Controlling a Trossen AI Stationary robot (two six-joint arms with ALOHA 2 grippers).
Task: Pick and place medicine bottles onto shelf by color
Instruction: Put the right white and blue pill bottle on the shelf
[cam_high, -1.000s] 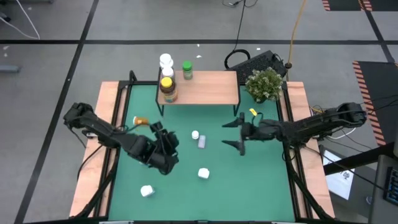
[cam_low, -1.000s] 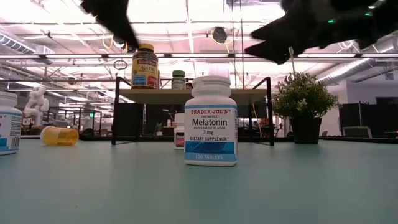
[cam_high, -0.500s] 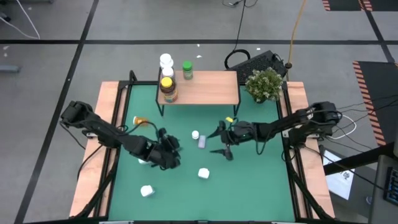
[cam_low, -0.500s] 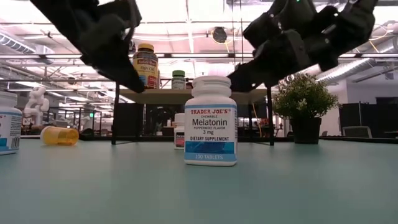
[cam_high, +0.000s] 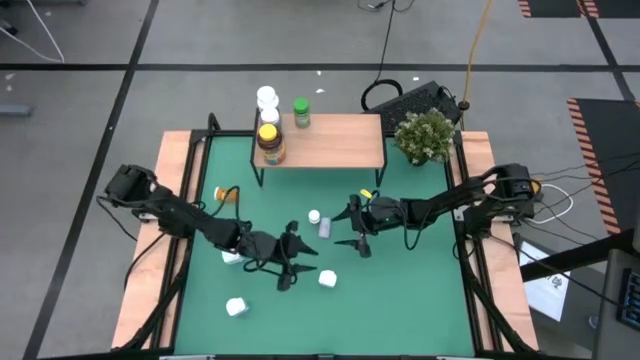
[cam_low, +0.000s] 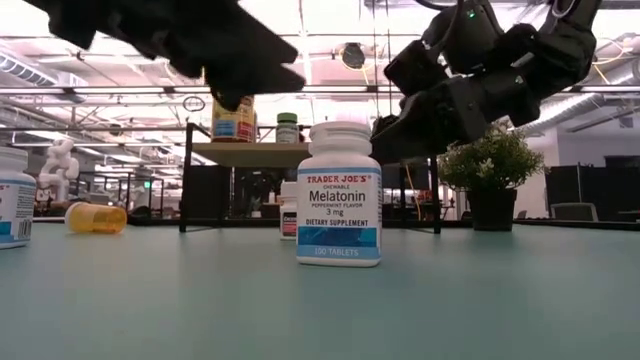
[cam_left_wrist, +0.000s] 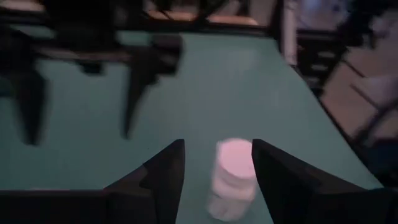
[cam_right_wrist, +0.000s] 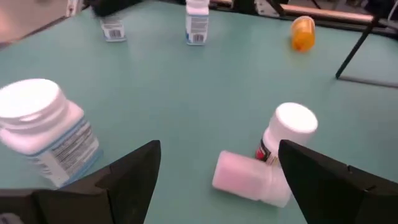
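Smooth matt green table (cam_high: 400, 290), light wood border. White glossy plastic melatonin bottle (cam_low: 339, 194), paper label. Low light-wood shelf (cam_high: 335, 140), thin black metal legs. Translucent orange plastic bottle (cam_low: 96, 218).

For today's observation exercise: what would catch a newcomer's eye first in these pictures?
Two dark arms reach over the green table: the left gripper beside a white bottle, the right gripper, jaws open, near two small white bottles. At the back, the shelf holds an amber bottle.
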